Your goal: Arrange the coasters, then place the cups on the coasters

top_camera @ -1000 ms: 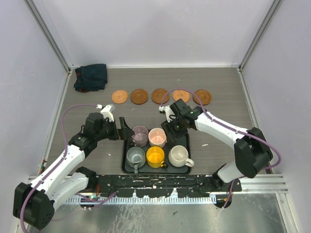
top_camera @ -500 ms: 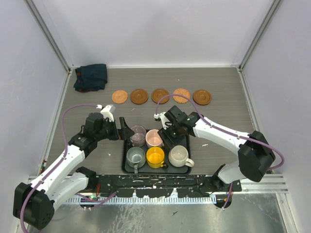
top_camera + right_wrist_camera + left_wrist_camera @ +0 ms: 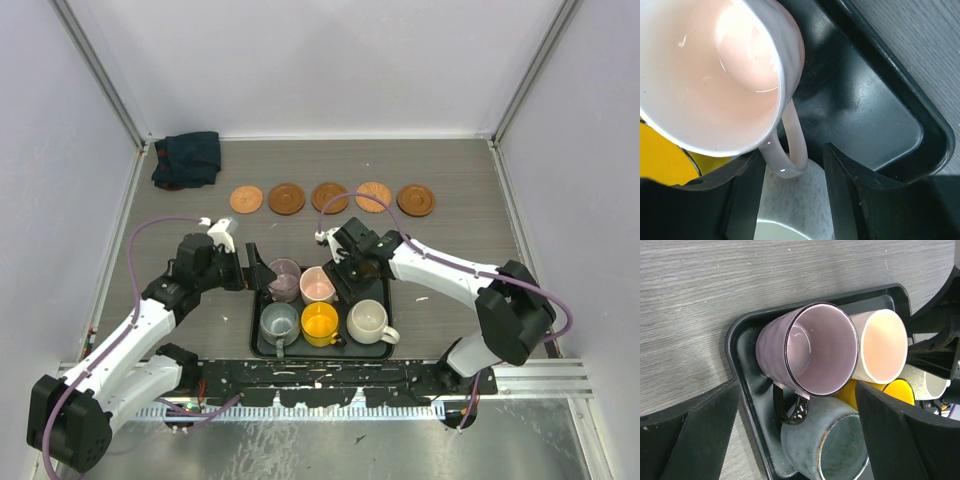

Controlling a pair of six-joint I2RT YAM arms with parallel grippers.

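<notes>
Five coasters (image 3: 330,197) lining tabletop (image 3: 470,170), five cups (image 3: 320,323) sitting in tray (image 3: 745,340), left hand (image 3: 262,272) gaping wide, right hand (image 3: 343,278) now shifting nearer, unclosed, straddling pink cup (image 3: 319,286) handle

Cloth (image 3: 187,158): far left corner of the surface (image 3: 460,175).

Coasters (image 3: 330,197) — five in one row running left to right, behind the tray (image 3: 320,352).

The tray sits at near centre and holds five cups (image 3: 320,322), two in the back row and three in the front row.

Left end effector (image 3: 260,265): at the tray's back-left corner, just beside the back-left cup (image 3: 286,279).

Right end effector (image 3: 790,160): over the tray's back right — the handle of the back-right cup (image 3: 319,286) lies between its fingers.
</notes>
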